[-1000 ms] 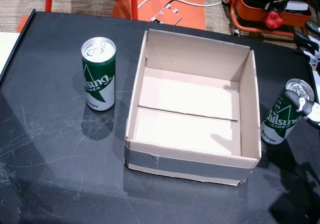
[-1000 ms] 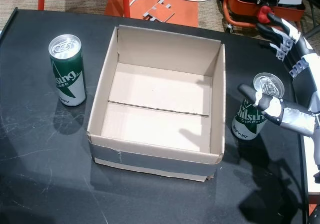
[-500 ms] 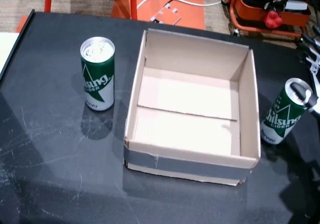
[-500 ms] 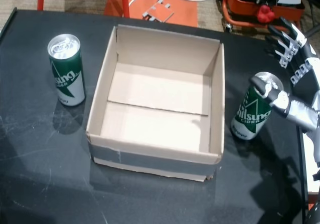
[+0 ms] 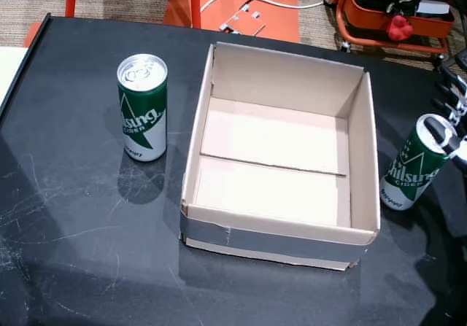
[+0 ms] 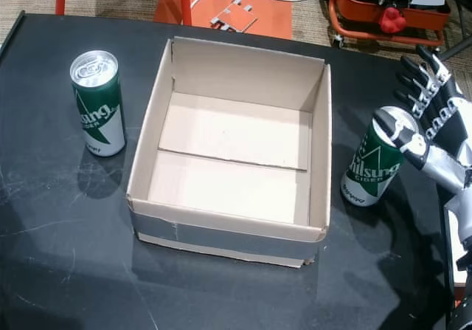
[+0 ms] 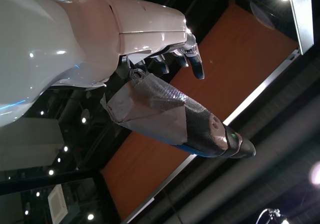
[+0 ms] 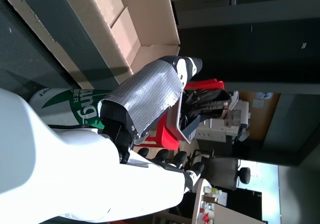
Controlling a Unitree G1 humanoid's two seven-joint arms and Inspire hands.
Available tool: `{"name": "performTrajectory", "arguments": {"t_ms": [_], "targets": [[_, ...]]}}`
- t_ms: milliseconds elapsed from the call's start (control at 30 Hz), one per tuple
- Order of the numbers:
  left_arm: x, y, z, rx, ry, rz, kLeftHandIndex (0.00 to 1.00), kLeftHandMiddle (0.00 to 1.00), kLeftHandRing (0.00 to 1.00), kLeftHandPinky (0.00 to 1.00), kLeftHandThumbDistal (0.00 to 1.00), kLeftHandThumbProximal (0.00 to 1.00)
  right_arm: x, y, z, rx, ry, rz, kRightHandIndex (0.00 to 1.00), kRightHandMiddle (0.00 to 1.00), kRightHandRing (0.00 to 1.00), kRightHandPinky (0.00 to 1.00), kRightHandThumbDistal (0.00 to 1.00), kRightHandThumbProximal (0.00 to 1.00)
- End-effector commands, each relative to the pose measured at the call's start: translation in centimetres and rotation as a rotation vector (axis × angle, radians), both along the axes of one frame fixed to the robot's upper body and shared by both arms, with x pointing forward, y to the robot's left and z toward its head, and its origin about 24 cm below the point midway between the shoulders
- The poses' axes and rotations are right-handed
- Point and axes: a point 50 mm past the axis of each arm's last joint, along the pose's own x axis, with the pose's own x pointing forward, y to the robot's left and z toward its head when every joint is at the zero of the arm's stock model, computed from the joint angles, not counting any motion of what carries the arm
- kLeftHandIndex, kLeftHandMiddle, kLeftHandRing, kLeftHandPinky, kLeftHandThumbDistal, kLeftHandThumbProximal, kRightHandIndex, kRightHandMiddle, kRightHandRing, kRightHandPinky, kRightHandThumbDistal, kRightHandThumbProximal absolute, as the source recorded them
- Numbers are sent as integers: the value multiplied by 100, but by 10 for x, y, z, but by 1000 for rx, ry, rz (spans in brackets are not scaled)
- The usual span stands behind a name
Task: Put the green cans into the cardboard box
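You are reaching your right hand [image 6: 435,134], fingers spread, thumb touching the upright can [image 6: 375,166]; next, be closing around it.

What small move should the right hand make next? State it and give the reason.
Probably close the fingers around the right can. The right hand sits beside it with the thumb over its rim, but the fingers look spread behind it, not wrapped. The can is upright beside the hand, and the cardboard box is empty, so a firm grip likely comes before lifting.
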Motion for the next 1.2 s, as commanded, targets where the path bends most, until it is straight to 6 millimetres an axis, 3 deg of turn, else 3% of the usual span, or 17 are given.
{"name": "performTrajectory", "arguments": {"t_ms": [0, 267, 367, 600, 733, 833, 933, 1000, 1100, 1167], "targets": [[-2, 0, 1, 12, -3, -10, 80, 85, 89, 76, 99, 47, 0, -1, 0, 5, 7, -14, 91, 91, 92, 97, 100, 60], [-1, 1, 0, 8, 6, 3, 79, 84, 89, 79, 100, 49, 0, -1, -1, -6, 16, -24, 91, 91, 91, 96, 100, 62], [-1, 0, 1, 11, 4, 7, 78, 84, 89, 78, 100, 43, 1, -1, -2, -9, 28, -32, 91, 90, 91, 96, 100, 63], [0, 2, 0, 4, 2, 1, 78, 83, 90, 78, 100, 49, 0, -2, -8, -24, 73, -51, 90, 91, 90, 98, 100, 63], [1, 1, 0, -1, -2, -15, 77, 82, 89, 78, 100, 47, -1, -2, -15, -21, 132, -75, 90, 90, 89, 97, 100, 60], [1, 1, 1, 5, -3, 0, 77, 83, 89, 79, 100, 50, -2, -2, -20, -34, 169, -95, 90, 89, 88, 97, 100, 65], [0, 0, 2, 9, 5, 11, 76, 82, 88, 77, 100, 45, -3, -2, -23, -40, 188, -95, 90, 90, 89, 98, 100, 66], [0, -1, 2, 12, 3, 1, 78, 83, 90, 79, 100, 53, -4, -2, -25, -40, 201, -98, 91, 91, 90, 98, 100, 66], [0, -1, 1, -3, 6, -17, 78, 83, 90, 79, 100, 46, -4, -2, -26, -50, 210, -103, 90, 90, 90, 98, 100, 67], [0, -1, 0, -11, 10, -19, 78, 83, 89, 79, 100, 47, -4, -2, -26, -62, 208, -103, 89, 90, 90, 98, 100, 68]]}}
